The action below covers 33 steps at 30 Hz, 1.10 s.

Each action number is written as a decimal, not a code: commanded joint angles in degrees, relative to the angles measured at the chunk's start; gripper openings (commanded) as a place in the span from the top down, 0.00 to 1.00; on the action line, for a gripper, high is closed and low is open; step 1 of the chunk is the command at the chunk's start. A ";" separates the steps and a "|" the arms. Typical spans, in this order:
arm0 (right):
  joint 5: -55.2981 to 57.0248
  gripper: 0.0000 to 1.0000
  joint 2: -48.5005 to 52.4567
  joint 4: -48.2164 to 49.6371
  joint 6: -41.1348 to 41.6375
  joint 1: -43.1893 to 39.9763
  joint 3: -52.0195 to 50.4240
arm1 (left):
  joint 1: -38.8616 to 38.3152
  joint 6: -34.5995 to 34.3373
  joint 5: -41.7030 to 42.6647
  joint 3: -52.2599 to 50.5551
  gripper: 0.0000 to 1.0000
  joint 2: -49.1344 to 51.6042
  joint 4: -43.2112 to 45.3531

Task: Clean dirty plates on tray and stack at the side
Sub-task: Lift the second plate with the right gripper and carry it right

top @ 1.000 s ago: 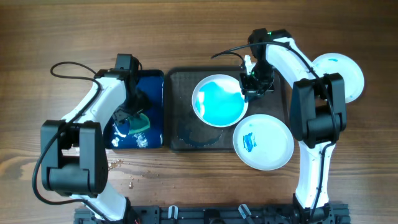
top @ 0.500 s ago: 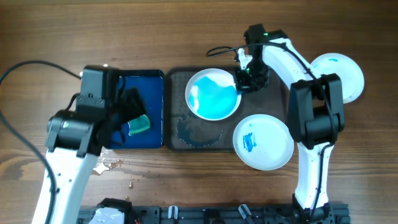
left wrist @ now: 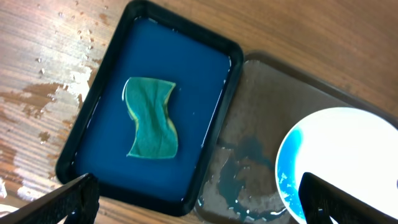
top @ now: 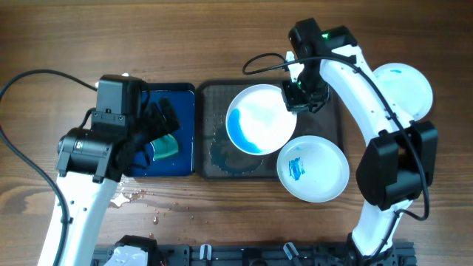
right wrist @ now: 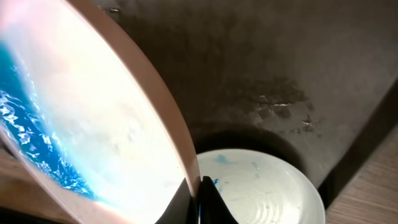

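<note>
From overhead, your right gripper point(top: 295, 96) is clamped on the right-hand rim of one of the plates point(top: 259, 118), holding it tilted over the dark grey tray point(top: 222, 164). Blue liquid is pooled towards that plate's lower-left side. A second plate point(top: 312, 168) with a blue smear lies at the tray's lower-right corner, overlapping its rim. The third plate point(top: 405, 90) sits on the table to the right, well apart from the tray and partly hidden by the arm. Your left gripper point(top: 154, 131) hangs above the smaller blue tray point(top: 186, 111), over a green sponge point(top: 165, 148).

In the left wrist view, the fingers are spread wide at the lower corners of the frame and hold nothing. The sponge point(left wrist: 151, 118) lies flat in the blue tray point(left wrist: 93, 134), which holds liquid. Beside it, the grey tray point(left wrist: 261, 118) shows a wet bluish patch, with the lifted plate point(left wrist: 348, 162) at the right. Droplets point(left wrist: 68, 56) speckle the wood.

In the right wrist view, the fingers point(right wrist: 211, 202) pinch the tilted plate's point(right wrist: 93, 118) rim. The smeared plate point(right wrist: 261, 186) lies below, against the grey tray point(right wrist: 280, 56).
</note>
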 commanded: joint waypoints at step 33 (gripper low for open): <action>16.44 0.95 10.78 14.36 8.28 24.35 24.85 | 31.91 -2.34 4.57 0.42 0.00 6.64 2.03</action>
